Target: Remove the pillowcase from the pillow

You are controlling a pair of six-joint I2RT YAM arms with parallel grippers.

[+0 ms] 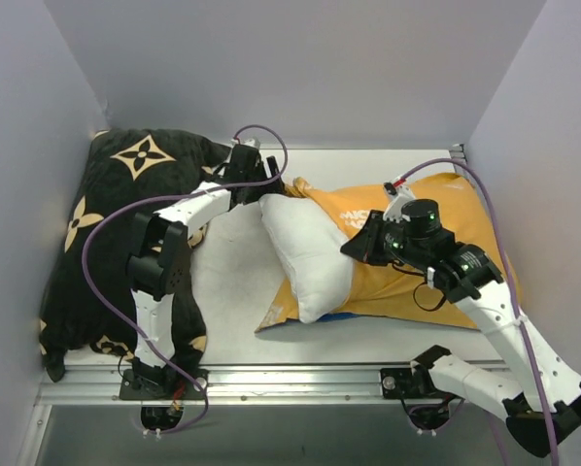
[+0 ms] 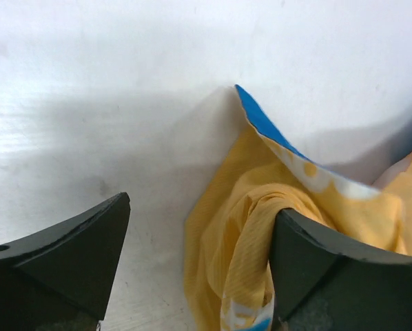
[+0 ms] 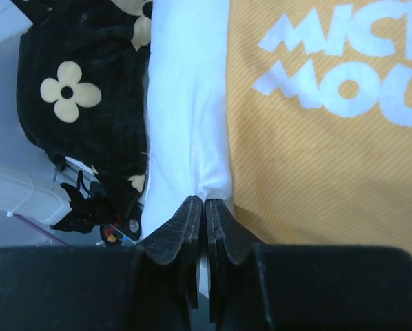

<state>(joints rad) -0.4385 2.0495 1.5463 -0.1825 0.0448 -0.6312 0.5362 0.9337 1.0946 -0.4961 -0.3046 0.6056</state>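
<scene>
The soft orange-yellow fabric pillowcase [image 1: 368, 291] with white lettering is lying on the white table [image 1: 232, 291], and its blue face is showing only along an edge. The plump, plain white pillow [image 1: 310, 252] is sticking half out of the pillowcase's left opening, with its free end pointing away from the pillowcase. A fold of the pillow, just left of the pillowcase's edge, is being pinched between the fully closed fingers of the right end effector [image 1: 352, 249]. At the pillowcase's far left corner, the left end effector [image 1: 261, 183] is being held wide open. Bunched yellow cloth of the pillowcase is leaning against one finger [image 2: 330, 269], while the other finger is standing apart from it over bare table, so nothing is being gripped. Further left of the pillowcase, a black cushion [image 1: 111, 194] with tan flower marks is lying along the left wall.
</scene>
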